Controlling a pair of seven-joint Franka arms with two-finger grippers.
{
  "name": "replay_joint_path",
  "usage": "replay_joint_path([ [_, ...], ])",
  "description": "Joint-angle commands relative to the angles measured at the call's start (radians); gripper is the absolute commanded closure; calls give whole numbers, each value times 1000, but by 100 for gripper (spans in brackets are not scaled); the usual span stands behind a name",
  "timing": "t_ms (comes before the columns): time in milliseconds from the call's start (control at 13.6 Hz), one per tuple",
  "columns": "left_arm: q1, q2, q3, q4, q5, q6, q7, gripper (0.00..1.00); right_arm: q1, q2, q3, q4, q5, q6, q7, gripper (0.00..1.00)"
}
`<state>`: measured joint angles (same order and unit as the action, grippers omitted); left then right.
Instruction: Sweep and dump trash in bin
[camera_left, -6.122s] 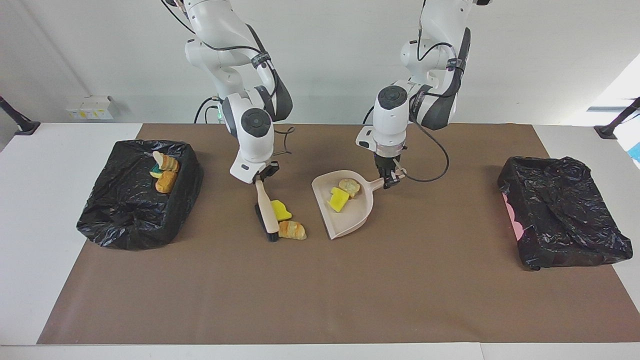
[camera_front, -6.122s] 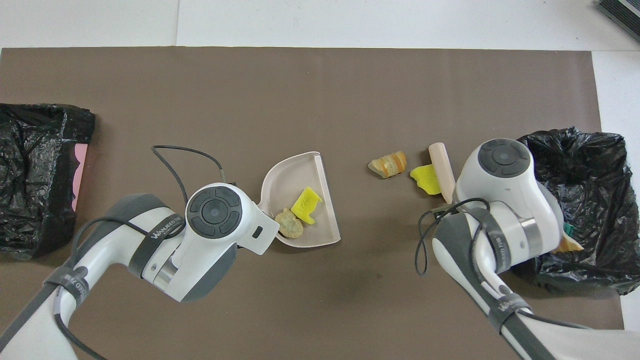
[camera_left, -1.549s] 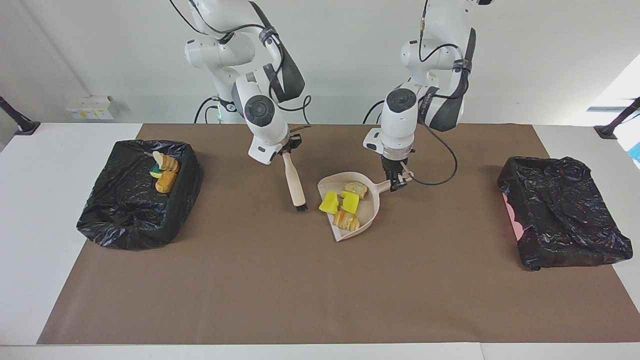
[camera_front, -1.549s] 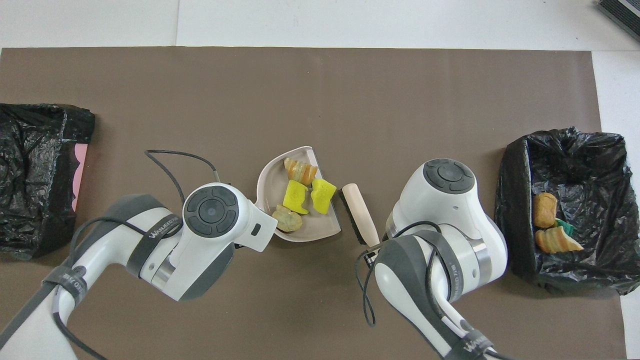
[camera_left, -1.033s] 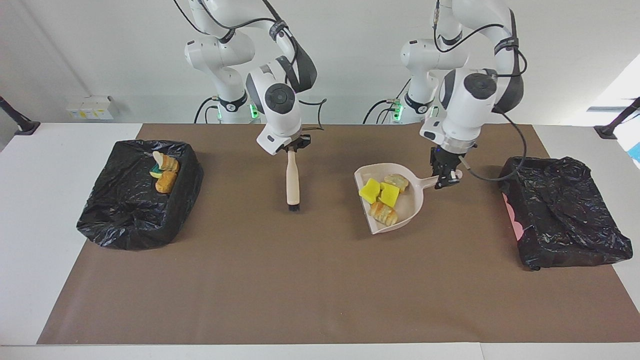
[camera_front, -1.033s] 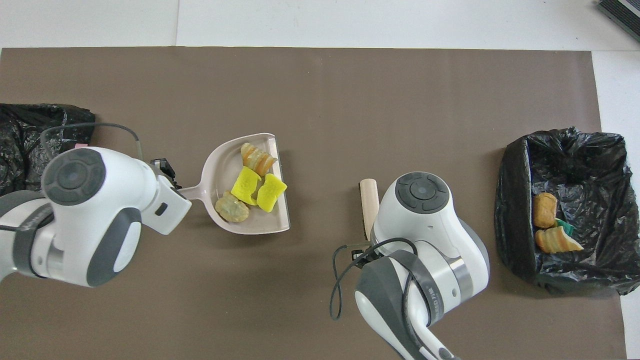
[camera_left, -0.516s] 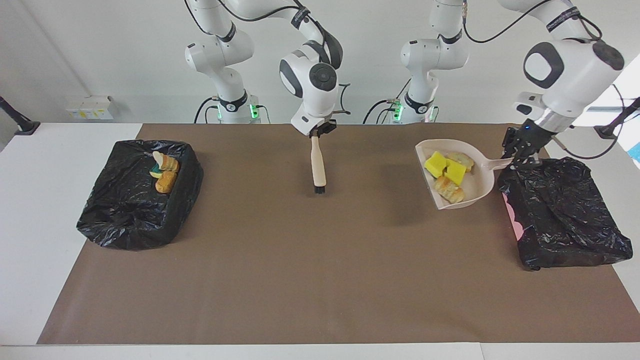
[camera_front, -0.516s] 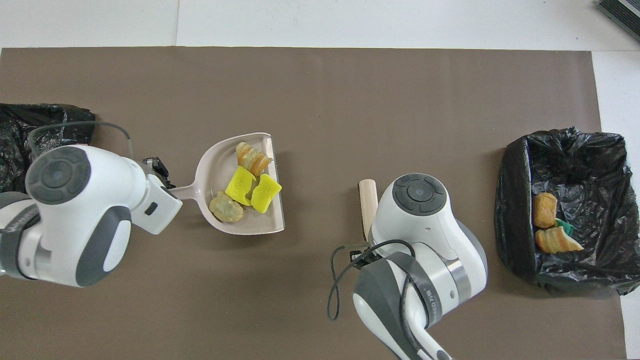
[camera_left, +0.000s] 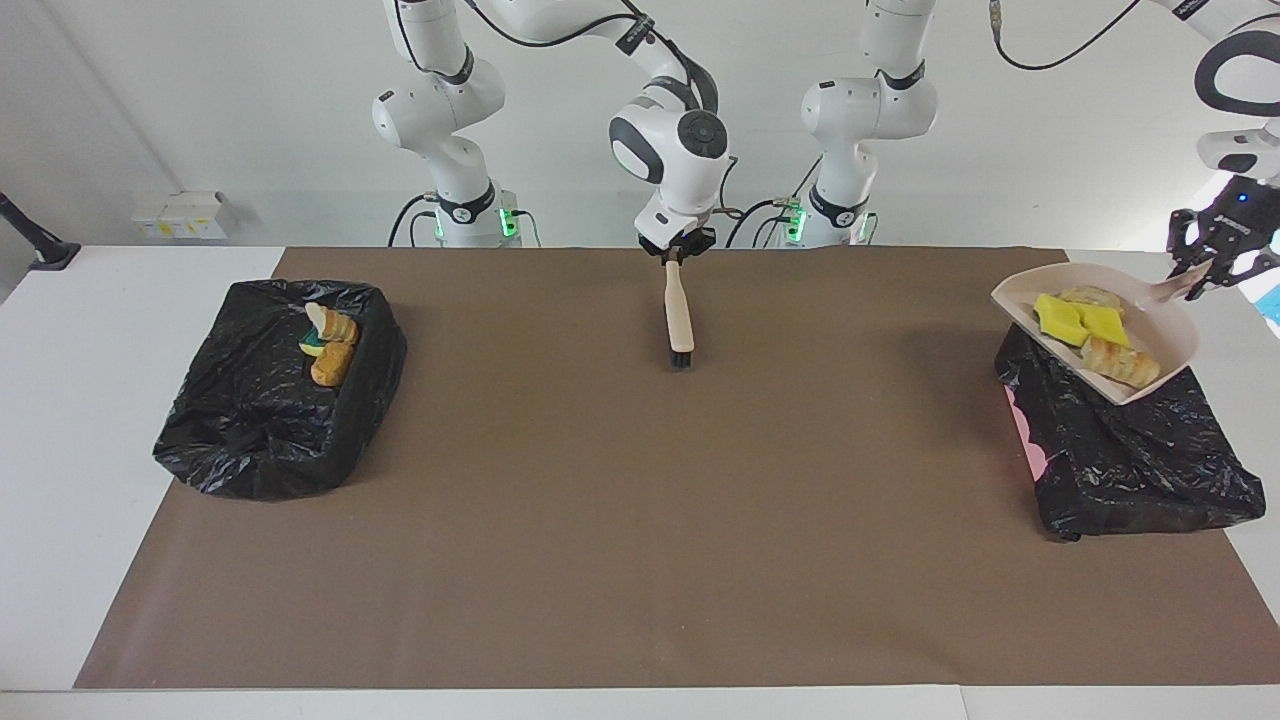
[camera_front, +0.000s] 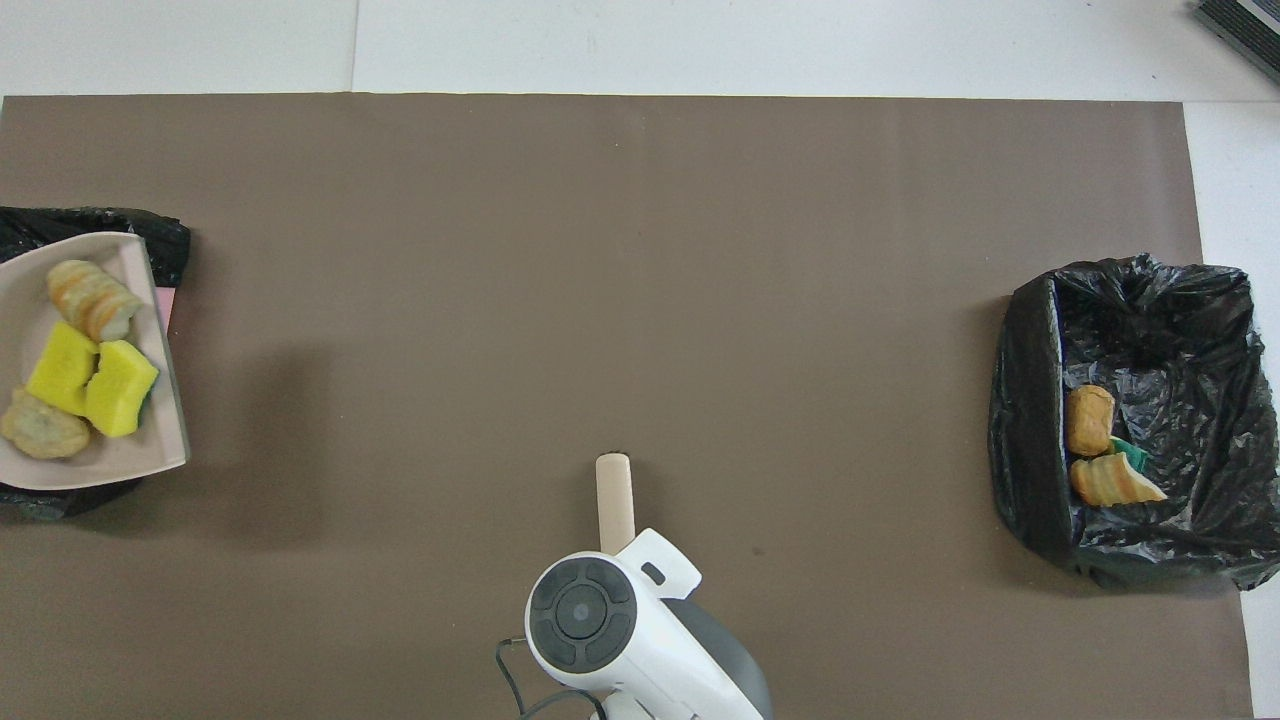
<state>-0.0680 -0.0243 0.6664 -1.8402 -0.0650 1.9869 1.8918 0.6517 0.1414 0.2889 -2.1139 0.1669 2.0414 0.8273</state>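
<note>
My left gripper (camera_left: 1213, 255) is shut on the handle of a beige dustpan (camera_left: 1172, 335) and holds it in the air over the black-lined bin (camera_left: 1130, 450) at the left arm's end. In the pan lie two yellow sponge chunks (camera_left: 1060, 318) and two bread bits (camera_left: 1120, 362). They also show in the overhead view, as sponge chunks (camera_front: 62, 367) and bread bits (camera_front: 92, 297) in the pan (camera_front: 110, 455). My right gripper (camera_left: 677, 247) is shut on a beige brush (camera_left: 680, 315) that hangs bristles down over the mat's middle.
A second black-lined bin (camera_left: 270, 400) at the right arm's end holds bread bits (camera_left: 333, 345) and a sponge piece; it also shows in the overhead view (camera_front: 1030, 420). A brown mat (camera_left: 640, 520) covers the table. The brush handle (camera_front: 614, 500) sticks out past my right wrist.
My left arm has lifted the loaded dustpan and carried it over the bin at its end. My right arm has drawn the brush back toward the robots and raised it.
</note>
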Motion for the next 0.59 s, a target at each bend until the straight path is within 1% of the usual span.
replay_joint_path([
  [0, 25, 115, 12, 116, 109, 87, -3, 100, -1, 20, 1, 12, -4, 13, 13, 74],
  [74, 37, 139, 12, 136, 138, 114, -3, 100, -6, 20, 1, 18, -6, 7, 7, 1],
  [221, 36, 199, 10, 197, 259, 159, 27, 100, -23, 15, 0, 58, -4, -21, 1, 0],
  [295, 33, 216, 9, 203, 313, 194, 29, 100, -41, 17, -1, 90, -4, -48, 0, 0],
  [369, 27, 219, 9, 191, 353, 229, 26, 100, -65, 12, 1, 118, -4, -70, -5, 0],
  [516, 22, 222, 7, 187, 413, 243, 21, 100, -111, 3, 1, 149, -3, -89, -42, 0],
])
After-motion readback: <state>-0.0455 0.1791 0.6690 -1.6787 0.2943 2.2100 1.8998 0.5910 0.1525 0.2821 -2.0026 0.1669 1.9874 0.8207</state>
